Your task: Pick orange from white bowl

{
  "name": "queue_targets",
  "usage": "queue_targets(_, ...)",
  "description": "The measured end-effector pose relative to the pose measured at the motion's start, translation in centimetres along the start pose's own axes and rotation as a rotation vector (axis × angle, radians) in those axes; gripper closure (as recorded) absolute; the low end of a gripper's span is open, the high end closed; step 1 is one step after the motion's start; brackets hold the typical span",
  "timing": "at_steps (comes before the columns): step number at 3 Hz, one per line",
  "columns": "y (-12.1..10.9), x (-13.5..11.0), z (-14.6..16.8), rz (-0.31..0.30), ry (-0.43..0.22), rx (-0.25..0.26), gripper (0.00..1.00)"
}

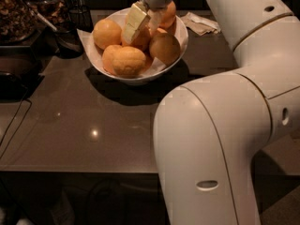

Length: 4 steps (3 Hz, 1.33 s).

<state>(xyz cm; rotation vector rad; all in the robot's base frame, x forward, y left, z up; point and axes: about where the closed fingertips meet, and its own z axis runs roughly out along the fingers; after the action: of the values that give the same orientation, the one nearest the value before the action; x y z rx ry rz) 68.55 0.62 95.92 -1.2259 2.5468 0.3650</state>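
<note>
The white bowl [180, 29] stands at the back of the dark table and holds several oranges. My gripper [145, 25] reaches down from above into the middle of the bowl. Its pale fingers [135, 22] are spread and sit on either side of the top of one orange [142, 40] in the centre of the pile. That orange still rests among the others. Other oranges lie at the left [107, 33], front [127, 61] and right [165, 47]. My large white arm [211, 139] fills the right and front of the view.
A dark glass jar [14, 13] with brown contents and a dark scoop [65, 36] stand at the back left. A crumpled napkin [201, 23] lies behind the bowl at the right. A cable [14, 125] runs over the table's left side.
</note>
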Motion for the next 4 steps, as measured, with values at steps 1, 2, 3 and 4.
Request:
queue_targets(1, 0.08, 0.0, 0.03, -0.006, 0.012, -0.004, 0.33)
queue_targets(2, 0.72, -0.38, 0.42, -0.034, 0.024, -0.016, 0.33)
queue_targets(3, 0.9, -0.41, 0.63, -0.04, 0.025, -0.021, 0.32)
queue_targets(4, 0.9, -0.41, 0.64, -0.04, 0.025, -0.021, 0.32)
